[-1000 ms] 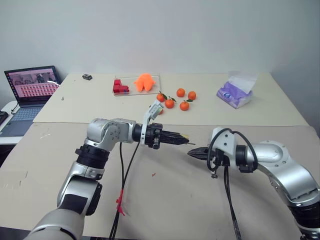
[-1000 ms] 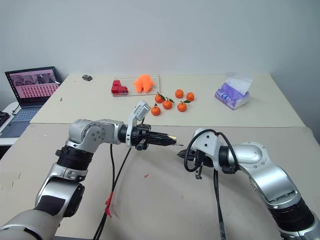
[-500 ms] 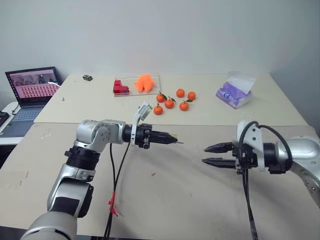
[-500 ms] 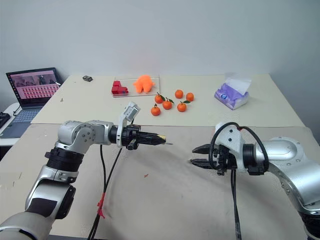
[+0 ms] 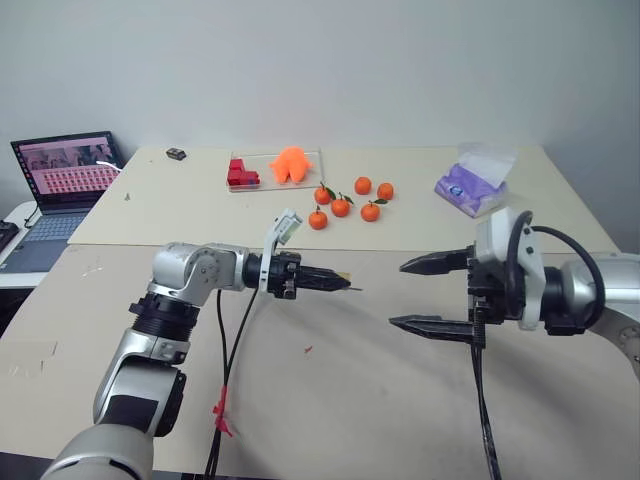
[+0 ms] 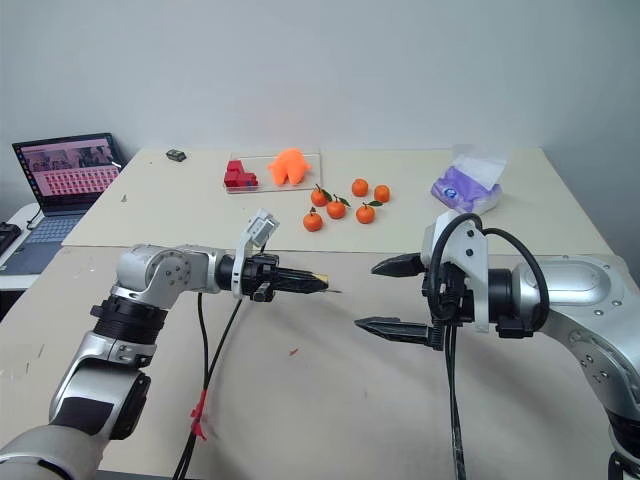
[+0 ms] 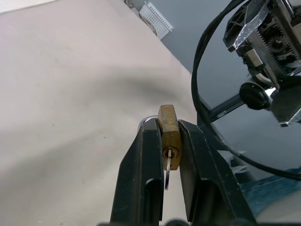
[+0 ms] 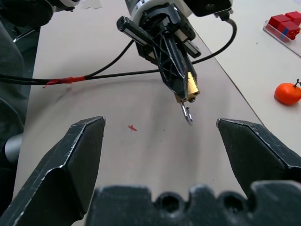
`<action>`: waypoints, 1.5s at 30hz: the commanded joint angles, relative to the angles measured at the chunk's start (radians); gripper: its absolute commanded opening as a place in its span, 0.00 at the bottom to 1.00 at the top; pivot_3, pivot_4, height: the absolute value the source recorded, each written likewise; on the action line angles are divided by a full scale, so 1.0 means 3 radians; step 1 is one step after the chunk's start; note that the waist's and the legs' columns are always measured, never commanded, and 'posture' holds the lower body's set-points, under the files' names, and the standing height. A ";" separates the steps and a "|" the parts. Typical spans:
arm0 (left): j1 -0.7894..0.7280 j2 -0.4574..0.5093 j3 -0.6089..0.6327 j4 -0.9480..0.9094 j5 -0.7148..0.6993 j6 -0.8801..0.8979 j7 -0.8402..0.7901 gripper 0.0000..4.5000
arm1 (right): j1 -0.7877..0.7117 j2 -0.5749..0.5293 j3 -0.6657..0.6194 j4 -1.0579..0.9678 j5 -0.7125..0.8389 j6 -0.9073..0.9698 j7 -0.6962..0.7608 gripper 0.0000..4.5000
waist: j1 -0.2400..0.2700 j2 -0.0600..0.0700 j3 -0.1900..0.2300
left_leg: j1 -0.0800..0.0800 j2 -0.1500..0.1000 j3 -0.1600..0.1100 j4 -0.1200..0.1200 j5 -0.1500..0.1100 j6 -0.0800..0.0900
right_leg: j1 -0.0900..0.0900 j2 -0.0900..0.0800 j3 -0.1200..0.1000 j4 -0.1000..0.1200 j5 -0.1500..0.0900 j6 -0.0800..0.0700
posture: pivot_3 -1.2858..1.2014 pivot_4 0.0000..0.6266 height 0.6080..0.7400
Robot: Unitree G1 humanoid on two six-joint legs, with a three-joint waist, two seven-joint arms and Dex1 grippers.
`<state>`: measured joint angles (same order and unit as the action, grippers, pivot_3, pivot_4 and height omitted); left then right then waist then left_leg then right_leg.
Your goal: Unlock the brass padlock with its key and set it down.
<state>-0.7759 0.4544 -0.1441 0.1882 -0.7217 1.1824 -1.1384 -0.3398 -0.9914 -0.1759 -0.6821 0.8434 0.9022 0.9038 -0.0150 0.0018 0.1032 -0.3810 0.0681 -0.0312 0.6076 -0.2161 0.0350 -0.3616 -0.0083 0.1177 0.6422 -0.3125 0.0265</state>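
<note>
My left gripper (image 7: 168, 126) is shut on the brass padlock (image 7: 169, 134), which is pinched between its two black fingers above the table. The key (image 7: 167, 172) sticks in the keyhole at the padlock's end, and its round head (image 8: 187, 112) hangs free. A bit of the silvery shackle (image 7: 146, 121) shows behind one finger; whether it is sprung I cannot tell. My right gripper (image 5: 397, 294) stands wide open to the right of the padlock (image 5: 343, 277), clearly apart from it, with nothing between its fingers.
On the far table lie several tangerines (image 5: 345, 203), a clear tray with red blocks (image 5: 240, 174) and an orange toy (image 5: 290, 163), and a purple tissue pack (image 5: 470, 185). A laptop (image 5: 65, 170) stands at far left. Cables hang from both wrists over the near table (image 5: 330, 400).
My right gripper was shut close to the padlock's key end; it has opened wide and drawn away to the right and upward. The left gripper keeps the padlock and has shifted slightly left.
</note>
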 commanded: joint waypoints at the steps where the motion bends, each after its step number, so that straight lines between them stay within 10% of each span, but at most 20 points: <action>1: 0.0004 -0.0028 0.0137 -0.0124 -0.0145 0.0295 0.0165 0.02 | -0.0100 0.0011 0.0029 -0.0040 -0.0039 -0.0096 -0.0065 0.99 | 0.0000 0.0000 0.0000 | 0.0000 0.0000 0.0000 0.0000 0.0000 0.0000 | 0.0000 0.0000 0.0000 0.0000 0.0000 0.0000 | 0.52 0.24 0.40; 15: 0.0154 -0.0541 0.0669 0.0075 -0.0129 0.1391 0.1250 0.02 | -0.0317 0.0140 0.0232 -0.0028 0.0000 -0.0011 -0.0273 0.99 | 0.0003 0.0001 -0.0001 | 0.0001 0.0000 -0.0001 0.0001 0.0001 -0.0002 | 0.0000 0.0000 -0.0001 0.0001 0.0000 0.0000 | 0.52 0.24 0.40; 31: 0.0334 -0.0693 0.0725 0.0994 -0.1668 0.1440 0.2860 0.02 | -0.0025 -0.0208 0.0413 -0.0136 -0.0356 -0.0196 -0.0097 0.99 | 0.0002 0.0001 -0.0001 | 0.0009 -0.0003 -0.0002 0.0001 0.0004 -0.0007 | 0.0000 -0.0004 -0.0001 0.0002 0.0000 0.0000 | 0.52 0.24 0.40; 45: 0.0325 -0.0910 0.1084 0.1118 -0.1217 0.1399 0.3282 0.02 | 0.0016 -0.0217 0.0388 -0.0166 -0.0530 -0.0231 -0.0077 0.99 | -0.0005 -0.0001 0.0000 | 0.0029 -0.0005 -0.0001 -0.0006 0.0014 -0.0027 | 0.0016 -0.0005 0.0000 -0.0002 0.0000 0.0001 | 0.52 0.24 0.40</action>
<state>-0.6647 0.1747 0.1580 0.5198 -1.1270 1.6108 -0.1501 -0.3346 -1.0547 -0.0235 -0.7058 0.6833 0.8496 0.8843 -0.0165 0.0016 0.1031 -0.3722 0.0667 -0.0317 0.6058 -0.2119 0.0271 -0.3566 -0.0099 0.1176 0.6416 -0.3124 0.0267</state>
